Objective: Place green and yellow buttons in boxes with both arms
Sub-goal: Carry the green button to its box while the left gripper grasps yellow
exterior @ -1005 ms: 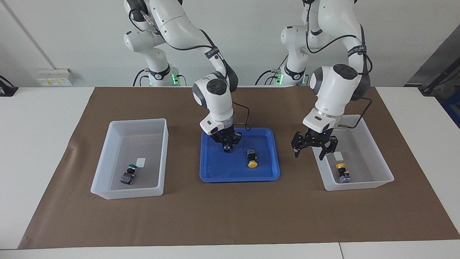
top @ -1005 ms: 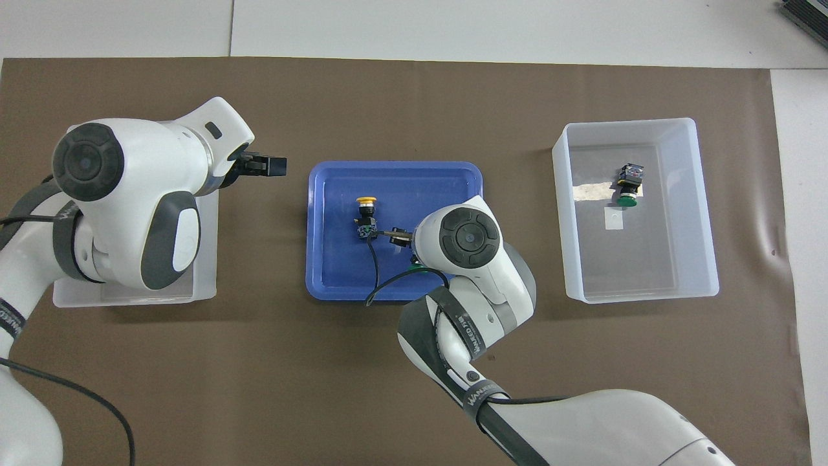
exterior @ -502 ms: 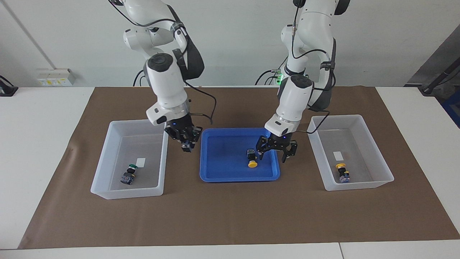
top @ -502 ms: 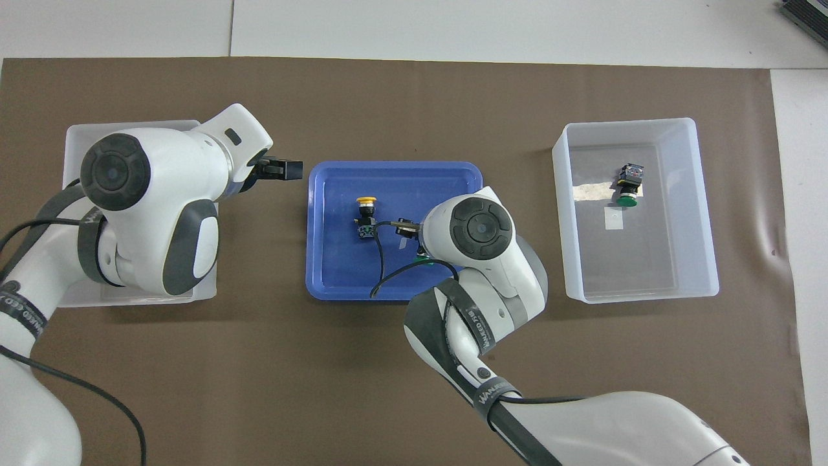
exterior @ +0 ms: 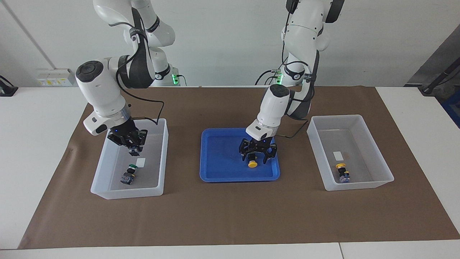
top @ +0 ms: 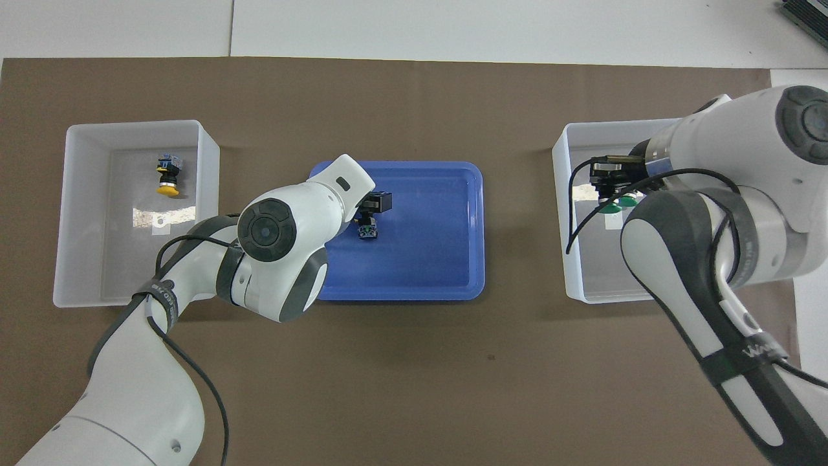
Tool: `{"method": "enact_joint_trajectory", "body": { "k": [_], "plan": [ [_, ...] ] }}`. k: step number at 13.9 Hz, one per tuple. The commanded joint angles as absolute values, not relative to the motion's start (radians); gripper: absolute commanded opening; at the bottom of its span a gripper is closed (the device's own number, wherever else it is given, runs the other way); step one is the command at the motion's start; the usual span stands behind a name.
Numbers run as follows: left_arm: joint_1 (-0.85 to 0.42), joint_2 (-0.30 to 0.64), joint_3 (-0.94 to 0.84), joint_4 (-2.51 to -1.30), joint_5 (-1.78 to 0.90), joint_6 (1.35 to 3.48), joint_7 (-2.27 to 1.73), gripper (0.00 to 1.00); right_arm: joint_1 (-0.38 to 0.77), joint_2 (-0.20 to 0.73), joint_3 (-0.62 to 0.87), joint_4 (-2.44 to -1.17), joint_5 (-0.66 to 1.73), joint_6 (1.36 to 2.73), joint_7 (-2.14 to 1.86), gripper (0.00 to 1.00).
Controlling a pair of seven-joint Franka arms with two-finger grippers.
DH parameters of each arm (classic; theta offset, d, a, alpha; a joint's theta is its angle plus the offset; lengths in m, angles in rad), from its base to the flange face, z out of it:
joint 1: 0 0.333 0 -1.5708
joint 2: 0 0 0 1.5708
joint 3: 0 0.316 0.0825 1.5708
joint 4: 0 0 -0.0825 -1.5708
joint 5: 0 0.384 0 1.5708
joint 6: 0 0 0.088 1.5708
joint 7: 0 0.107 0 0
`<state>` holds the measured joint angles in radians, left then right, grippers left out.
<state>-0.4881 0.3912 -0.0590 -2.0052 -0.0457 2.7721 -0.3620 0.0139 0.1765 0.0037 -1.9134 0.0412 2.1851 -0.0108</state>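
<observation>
My right gripper [exterior: 133, 147] is shut on a green button [top: 607, 208] and holds it over the box [exterior: 125, 193] at the right arm's end, above its white label. A second green button [exterior: 129, 172] lies in that box [top: 621, 123]. My left gripper [exterior: 258, 155] is open, low in the blue tray [exterior: 222, 176], with a finger on either side of the black body of a yellow button [exterior: 253, 164]. In the overhead view the left gripper [top: 375, 206] hides that button's cap. Another yellow button [exterior: 343, 172] lies in the box [exterior: 359, 185] at the left arm's end.
The blue tray [top: 440, 259] sits mid-table between the two boxes on a brown mat [exterior: 230, 216]. The box at the left arm's end [top: 129, 124] holds the yellow button [top: 167, 178] and a label. White table surrounds the mat.
My right gripper carried the green button from the blue tray to over the box at its end. My left gripper moved from its box to the tray and came down around the yellow button.
</observation>
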Motion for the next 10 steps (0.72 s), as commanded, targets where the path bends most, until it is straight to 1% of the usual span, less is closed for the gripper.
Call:
{"method": "enact_joint_trajectory", "body": {
  "k": [1, 2, 3, 4, 5, 7, 8, 9, 10],
  "plan": [
    [-0.529, 0.376, -0.043, -2.058, -0.061, 2.801, -0.396, 1.0, 0.008, 0.182, 0.02, -2.026, 0.057, 2.334, -0.046, 0.0],
    [-0.543, 0.373, -0.041, -2.065, -0.061, 2.8, -0.414, 0.79, 0.009, 0.195, 0.02, -2.048, 0.057, 2.359, -0.046, 0.0],
    [-0.548, 0.371, -0.041, -2.066, -0.061, 2.796, -0.429, 0.45, 0.006, 0.207, 0.02, -2.066, 0.057, 2.379, -0.049, 0.0],
    [-0.548, 0.371, -0.041, -2.066, -0.061, 2.795, -0.44, 0.24, 0.006, 0.209, 0.02, -2.081, 0.057, 2.407, -0.049, 0.0],
    [-0.548, 0.371, -0.041, -2.065, -0.061, 2.792, -0.442, 0.09, 0.008, 0.207, 0.02, -2.095, 0.057, 2.419, -0.048, 0.08],
    [-0.548, 0.368, -0.038, -2.06, -0.061, 2.783, -0.443, 0.02, 0.006, 0.21, 0.02, -2.105, 0.057, 2.421, -0.049, 0.43],
    [-0.546, 0.362, -0.038, -2.06, -0.061, 2.78, -0.443, 0.0, 0.006, 0.21, 0.02, -2.112, 0.057, 2.433, -0.043, 0.78],
    [-0.537, 0.344, -0.037, -2.059, -0.061, 2.766, -0.443, 0.0, 0.006, 0.21, 0.02, -2.111, 0.057, 2.434, -0.041, 1.0],
    [-0.531, 0.325, -0.034, -2.059, -0.061, 2.748, -0.442, 0.0, 0.006, 0.213, 0.02, -2.105, 0.057, 2.434, -0.041, 1.0]
  ]
}}
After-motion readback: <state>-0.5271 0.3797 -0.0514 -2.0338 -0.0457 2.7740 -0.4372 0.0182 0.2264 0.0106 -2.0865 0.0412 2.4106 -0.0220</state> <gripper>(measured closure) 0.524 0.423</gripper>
